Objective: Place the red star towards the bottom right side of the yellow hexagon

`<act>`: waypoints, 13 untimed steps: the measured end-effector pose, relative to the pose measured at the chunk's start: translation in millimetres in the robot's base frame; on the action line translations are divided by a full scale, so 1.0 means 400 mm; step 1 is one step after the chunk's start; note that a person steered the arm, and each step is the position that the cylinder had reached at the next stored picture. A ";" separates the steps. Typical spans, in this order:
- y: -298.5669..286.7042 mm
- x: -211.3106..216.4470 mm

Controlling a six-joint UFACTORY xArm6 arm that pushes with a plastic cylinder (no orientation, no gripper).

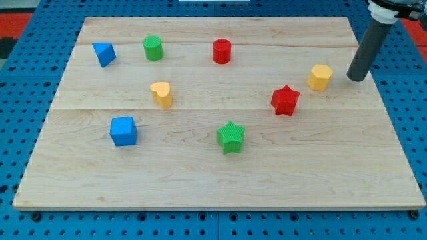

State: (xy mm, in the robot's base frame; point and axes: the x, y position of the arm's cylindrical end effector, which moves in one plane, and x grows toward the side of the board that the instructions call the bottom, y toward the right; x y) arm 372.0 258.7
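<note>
The red star (pixel 285 100) lies on the wooden board at the view's right of centre. The yellow hexagon (pixel 320 77) stands just up and to the right of it, a small gap between them. My tip (pixel 357 79) rests on the board to the right of the yellow hexagon, apart from it, and further from the red star. The dark rod rises from the tip toward the view's top right corner.
A green star (pixel 231 137) lies below and left of the red star. A red cylinder (pixel 221 51), a green cylinder (pixel 153 48) and a blue triangular block (pixel 104 53) stand along the top. A yellow heart-like block (pixel 161 94) and a blue cube (pixel 123 131) are at the left.
</note>
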 end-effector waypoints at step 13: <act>-0.253 0.039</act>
State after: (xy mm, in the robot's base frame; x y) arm 387.5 157.5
